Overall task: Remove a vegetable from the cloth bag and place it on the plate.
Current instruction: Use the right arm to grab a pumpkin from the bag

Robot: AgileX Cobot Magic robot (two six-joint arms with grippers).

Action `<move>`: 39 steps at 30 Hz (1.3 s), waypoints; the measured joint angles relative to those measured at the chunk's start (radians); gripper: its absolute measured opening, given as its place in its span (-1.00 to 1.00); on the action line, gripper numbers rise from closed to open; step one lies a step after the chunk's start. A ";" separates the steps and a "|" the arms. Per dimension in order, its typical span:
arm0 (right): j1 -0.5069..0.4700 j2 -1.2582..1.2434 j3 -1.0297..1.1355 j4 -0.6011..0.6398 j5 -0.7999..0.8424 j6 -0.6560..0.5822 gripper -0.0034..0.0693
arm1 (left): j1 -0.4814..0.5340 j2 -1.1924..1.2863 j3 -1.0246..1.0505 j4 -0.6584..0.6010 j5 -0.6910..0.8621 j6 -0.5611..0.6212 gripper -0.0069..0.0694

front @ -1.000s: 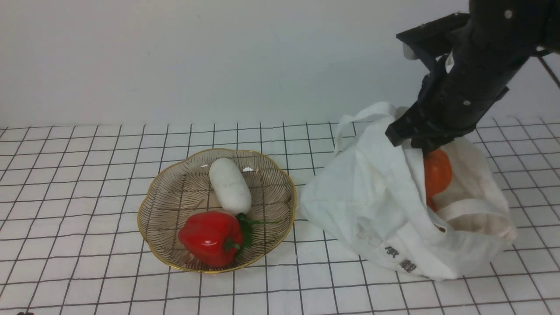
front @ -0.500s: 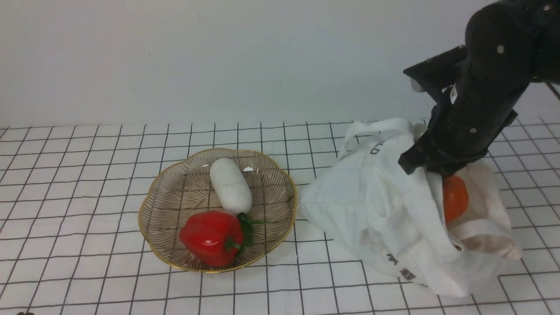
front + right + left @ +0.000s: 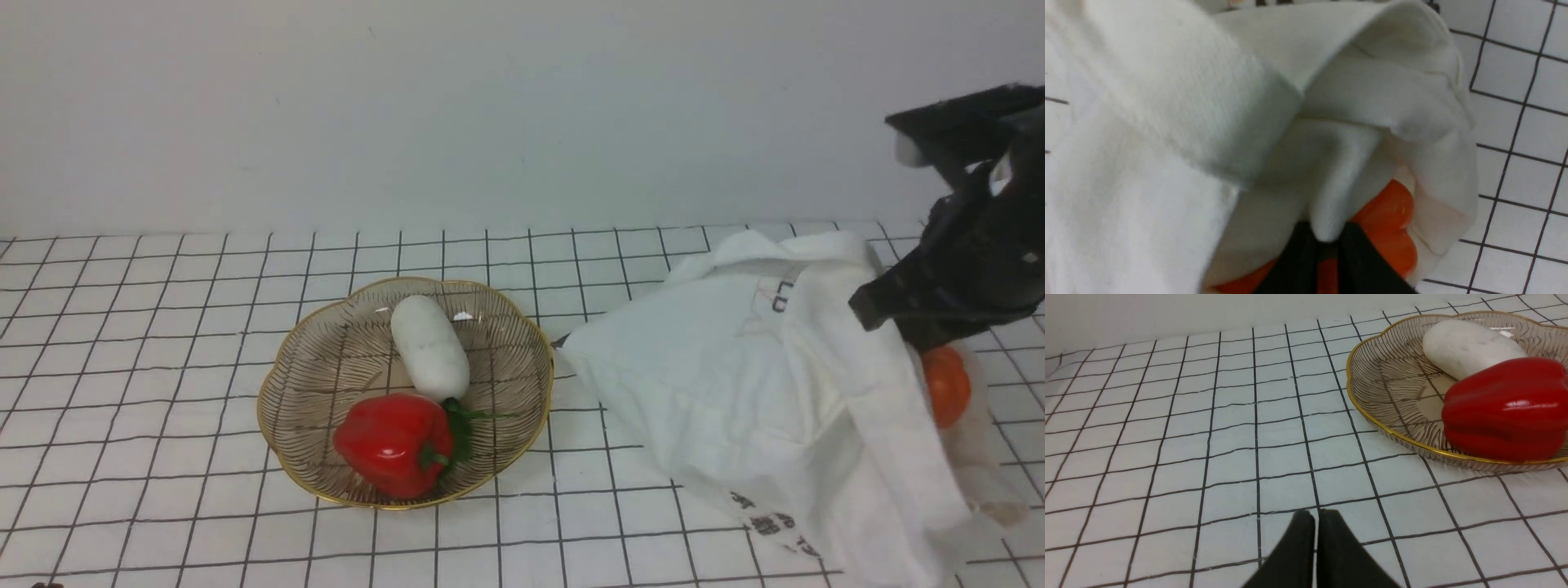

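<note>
Your right gripper (image 3: 1327, 234) is pinching a fold of the bag (image 3: 735, 384), not the pumpkin (image 3: 947, 384). The cloth sits squeezed between the two black fingers, and the orange ribs show just beneath them. The likely purpose is to hold the cloth up and open the mouth, though the wrist view is too close to say whether the tips also touch the pumpkin. The pumpkin is inside the bag, at its open end on the far right, half hidden by fabric. The bag lies slumped on its side on the table (image 3: 163, 327), its near corner just beside the plate (image 3: 326, 359).

Your left gripper (image 3: 1315, 516) hangs low over bare table near the plate, fingers pressed together and holding nothing, probably parked out of the way.

Count: one bag, one plate, four vegetables. Three are already on the plate, a red pepper (image 3: 392, 441), a small green pepper and a white vegetable (image 3: 430, 347), lying against each other.
</note>
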 joint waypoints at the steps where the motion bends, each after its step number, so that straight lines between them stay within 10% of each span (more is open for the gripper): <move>1: 0.000 -0.014 0.000 0.000 0.004 0.000 -0.80 | 0.000 0.000 0.000 0.000 0.000 0.000 -0.84; 14: 0.000 0.087 0.003 0.088 0.011 0.000 -0.74 | 0.000 0.000 0.000 0.000 0.000 0.000 -0.84; 27: 0.000 0.151 0.003 0.082 0.003 0.000 -0.05 | 0.000 0.000 0.000 0.000 0.000 0.000 -0.84; 39: 0.000 0.078 0.140 0.075 -0.002 0.057 0.09 | 0.000 0.000 0.000 0.000 0.000 0.000 -0.84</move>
